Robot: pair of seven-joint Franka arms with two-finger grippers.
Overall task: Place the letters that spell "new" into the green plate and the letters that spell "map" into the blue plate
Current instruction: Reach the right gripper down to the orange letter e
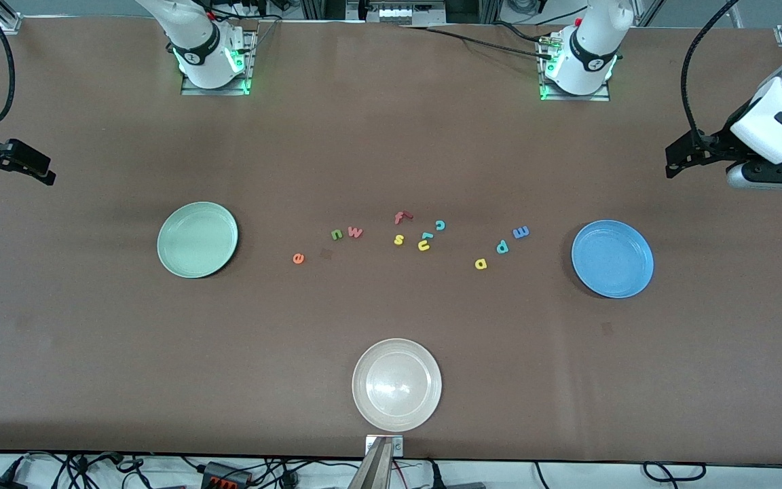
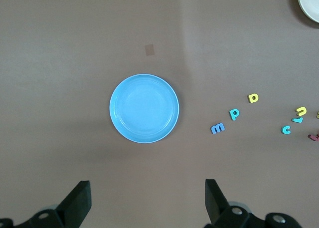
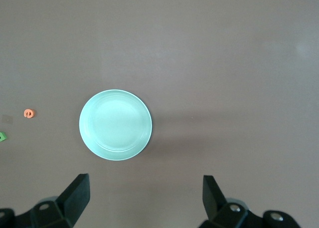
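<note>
One cream plate (image 1: pixel 396 384), two colored plates, eleven letters, both grippers' fingers spread wide, empty

The front camera sits high across the table (image 1: pixel 391 136) from the two arm bases and looks steeply down, taking in the whole tabletop. It is far enough off that the letters look tiny.

The left wrist camera hangs high over the left arm's end of the table and looks straight down on the blue plate (image 2: pixel 144 108). The left gripper's (image 2: pixel 147 205) spread fingers frame its edge.

The right wrist camera does the same over the green plate (image 3: pixel 115 124) at the right arm's end, with the right gripper (image 3: pixel 144 203) wide apart at its edge.

Each wrist view shares its plate and nearby letters with the front view; the two wrist views share nothing.
</note>
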